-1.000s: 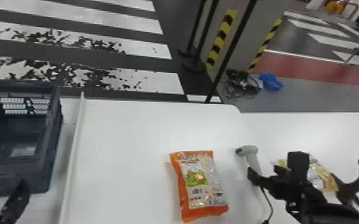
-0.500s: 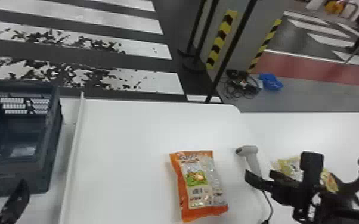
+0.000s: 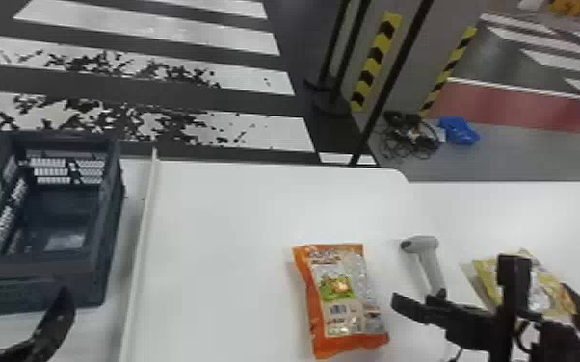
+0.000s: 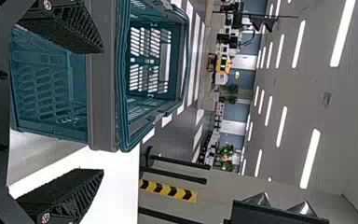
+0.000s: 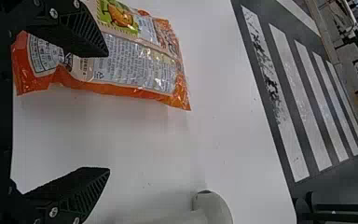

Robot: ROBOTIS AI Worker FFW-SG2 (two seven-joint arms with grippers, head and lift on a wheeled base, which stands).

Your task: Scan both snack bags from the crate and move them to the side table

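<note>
— Where do you find the orange-edged plastic snack bag (image 3: 342,298)?

— Flat on the white worktable (image 3: 217,216). To its right you see, in order, the light grey handheld scanner (image 3: 431,262) and the yellow plastic snack bag (image 3: 551,289), the latter on the white side table (image 3: 520,212).

— And your grippers?

— Right gripper (image 3: 424,298), near the scanner: fingers apart. Left gripper (image 3: 25,291), by the dark blue-grey perforated plastic crate (image 3: 58,267): fingers likewise spread.
</note>
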